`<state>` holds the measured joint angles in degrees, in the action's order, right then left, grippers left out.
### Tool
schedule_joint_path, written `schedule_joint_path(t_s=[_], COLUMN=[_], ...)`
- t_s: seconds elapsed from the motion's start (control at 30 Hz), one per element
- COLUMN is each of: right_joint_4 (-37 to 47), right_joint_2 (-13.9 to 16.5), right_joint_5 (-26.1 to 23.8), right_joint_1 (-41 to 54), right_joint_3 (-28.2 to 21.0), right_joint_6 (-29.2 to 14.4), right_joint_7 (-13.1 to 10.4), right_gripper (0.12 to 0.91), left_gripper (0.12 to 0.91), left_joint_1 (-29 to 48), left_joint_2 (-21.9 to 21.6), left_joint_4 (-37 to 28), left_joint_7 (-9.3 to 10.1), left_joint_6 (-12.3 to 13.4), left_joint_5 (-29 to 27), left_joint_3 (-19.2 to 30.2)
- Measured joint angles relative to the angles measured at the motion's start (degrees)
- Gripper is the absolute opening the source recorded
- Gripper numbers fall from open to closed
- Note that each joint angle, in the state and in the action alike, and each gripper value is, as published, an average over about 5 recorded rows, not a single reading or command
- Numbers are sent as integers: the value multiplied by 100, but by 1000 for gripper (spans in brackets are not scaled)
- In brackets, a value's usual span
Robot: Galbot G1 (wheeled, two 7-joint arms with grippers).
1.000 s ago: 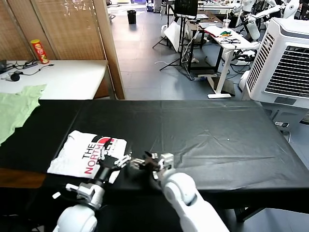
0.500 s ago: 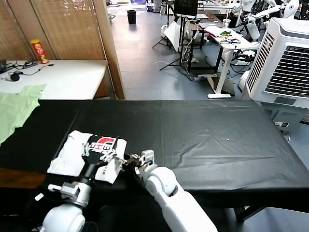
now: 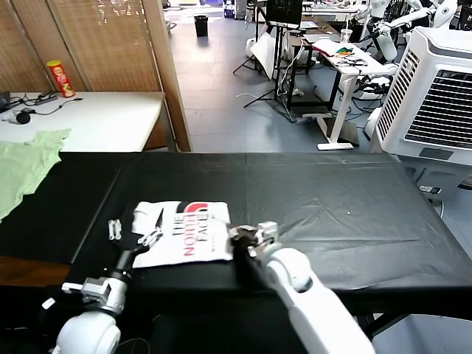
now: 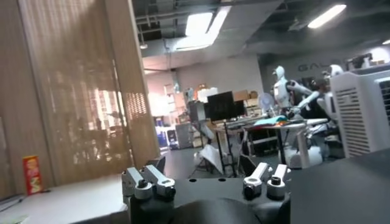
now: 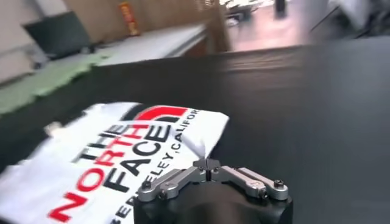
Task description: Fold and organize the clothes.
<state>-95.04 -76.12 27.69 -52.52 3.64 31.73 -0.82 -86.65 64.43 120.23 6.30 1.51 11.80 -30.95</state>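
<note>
The white T-shirt [image 3: 182, 232] lies folded into a compact rectangle on the black table [image 3: 332, 199], toward the table's near edge and left of its middle, logo side up. Its black-and-red lettering reads across the top layer, clearly legible in the right wrist view [image 5: 131, 152].

The left gripper [image 3: 150, 237] sits at the shirt's left edge, high over the cloth. In the left wrist view the fingers [image 4: 149, 182] stand apart, with nothing between them, and the camera looks out over the room rather than down at the shirt.

The right gripper [image 3: 251, 234] sits at the shirt's right edge, near the front of the table. In the right wrist view [image 5: 207, 163] its fingertips meet, clenched on a small raised peak of white cloth at the shirt's edge.

The small pale shape just left of the shirt is a finger of the open left gripper, held above the black table. A pale green garment [image 3: 26, 166] lies at the far left, well apart from the shirt.
</note>
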Motion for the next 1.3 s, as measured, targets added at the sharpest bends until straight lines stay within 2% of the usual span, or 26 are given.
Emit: schedule_joint_path(t_s=[0.1, 0.2, 0.33, 0.47, 0.57, 0.63, 0.73, 0.9, 1.0, 1.17, 1.3], right_joint_4=[-93, -343, -904, -1529, -1910, -2127, -2372, -2643, -2792, -3045, -3234], right_joint_2=[307, 536, 665, 678, 658, 633, 585, 506, 485, 392, 324], right_joint_5=[-275, -472, -616, -887, -1068, -1214, -1487, -1802, -1880, -2050, -2165], right_joint_1=[-88, -252, -664, -1278, -1782, -2137, -2671, -3515, -3945, -4593, -5041], right_joint_3=[169, 277, 475, 761, 988, 1140, 1354, 1739, 2004, 2408, 2540], right_joint_6=[-74, -89, -144, -420, -696, -927, -1359, -2182, -2508, -2858, -3016], right_joint_7=[126, 139, -91, -377, -534, -605, -696, -828, -870, -1010, -1134], right_gripper=[130, 199, 410, 627, 752, 786, 797, 798, 798, 798, 798], left_gripper=[798, 798, 798, 798, 798, 798, 798, 798, 798, 798, 798], left_joint_1=[-46, -99, -181, -289, -363, -407, -474, -596, -672, -854, -1119], left_joint_2=[-1, 1, 24, 40, 19, -3, -40, -125, -203, -350, -444], left_joint_4=[-74, -143, -147, -41, 47, 109, 207, 370, 425, 489, 582], left_joint_7=[-3, -45, -89, 76, 147, 195, 306, 646, 804, 845, 815], left_joint_6=[35, 157, 151, 27, 9, -14, -120, -436, -651, -952, -1130], left_joint_5=[43, 119, 164, 337, 403, 457, 602, 1008, 1262, 1571, 1765], left_joint_3=[-25, -46, -70, -39, -21, -10, 13, 29, -29, -226, -439])
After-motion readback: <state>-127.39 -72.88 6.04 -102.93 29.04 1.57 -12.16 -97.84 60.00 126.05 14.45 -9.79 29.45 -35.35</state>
